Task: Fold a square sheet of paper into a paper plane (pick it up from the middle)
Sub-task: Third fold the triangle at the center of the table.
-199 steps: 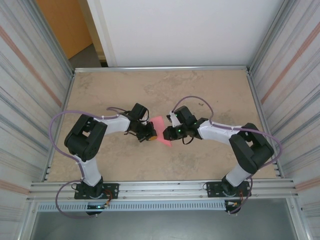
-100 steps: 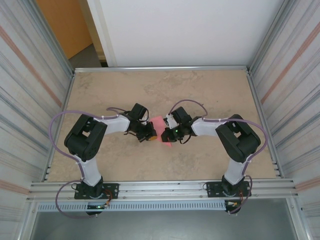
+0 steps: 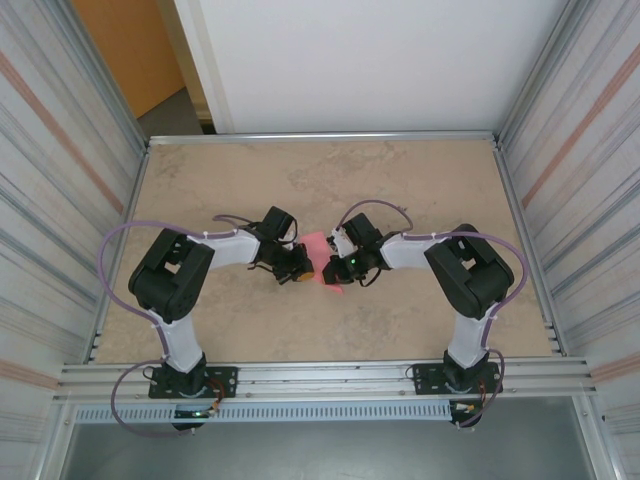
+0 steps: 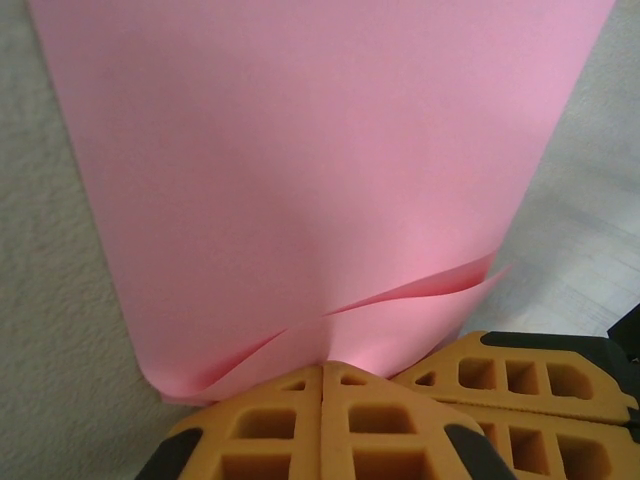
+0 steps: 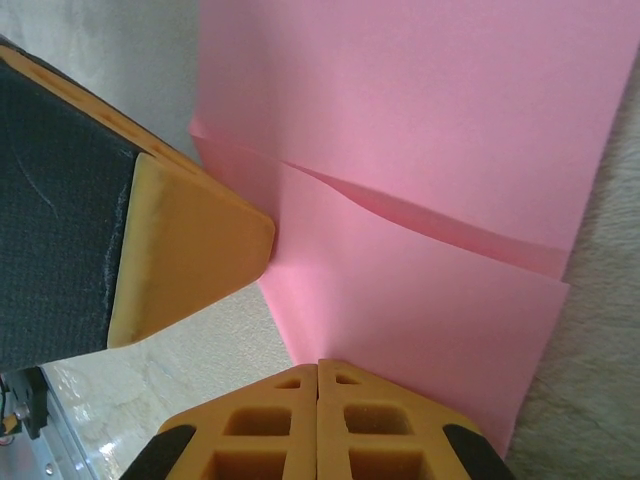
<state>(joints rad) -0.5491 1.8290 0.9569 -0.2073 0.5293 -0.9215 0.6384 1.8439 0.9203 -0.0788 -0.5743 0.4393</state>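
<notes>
There is one sheet of paper (image 3: 322, 258), pink and folded over itself so that two layers show in the right wrist view (image 5: 430, 150), and two arms with one gripper each. The sheet sits near the middle of the table (image 3: 420, 180), between the two grippers. The left gripper (image 3: 298, 266) has its orange fingertips pressed together on the sheet's near edge (image 4: 322, 375), where the paper (image 4: 320, 170) puckers into small creases. The right gripper (image 3: 336, 268) is likewise closed, its tips meeting on the lower layer's edge (image 5: 318, 372), with one left finger (image 5: 190, 240) just beside the sheet. Compared with a second ago, the right arm's elbow has swung inward toward the centre and its gripper has closed in on the sheet, so less pink shows from above; the left arm has not shifted. The sheet lies well apart from the metal rails on every side. Bare tabletop stretches across the far half, and a narrower bare strip runs between the grippers and the arm bases.
</notes>
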